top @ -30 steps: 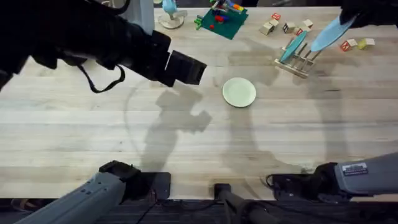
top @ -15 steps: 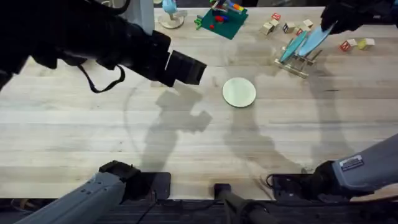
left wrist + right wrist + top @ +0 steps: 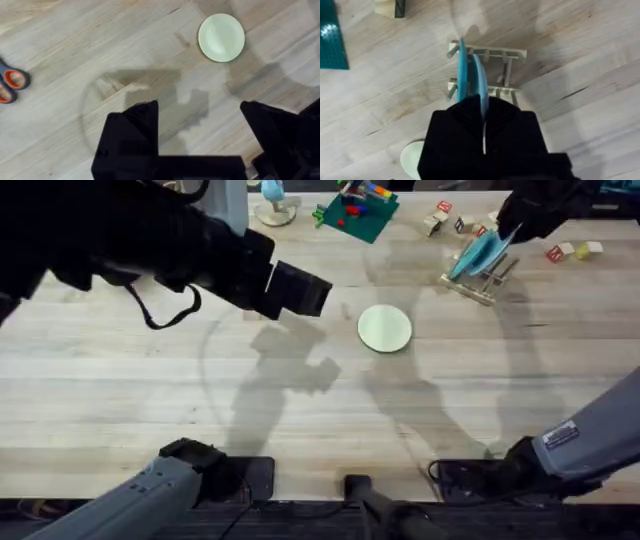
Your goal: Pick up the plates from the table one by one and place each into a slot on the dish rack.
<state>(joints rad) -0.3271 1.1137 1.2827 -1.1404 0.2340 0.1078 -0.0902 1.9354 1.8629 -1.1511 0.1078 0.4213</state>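
While gripped, blue plate (image 3: pixel 476 85) among pegs

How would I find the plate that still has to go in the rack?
Look at the middle of the wooden table, a little toward the far side. The pale cream-yellow plate lies flat there, alone. The blue plates stand on edge in the dish rack.

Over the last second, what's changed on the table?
The right gripper carried the blue plate down and leftward from above the dish rack into a slot beside the other blue plate standing there; its jaws are still shut on it. The cream plate and left gripper, jaws open, stayed put.
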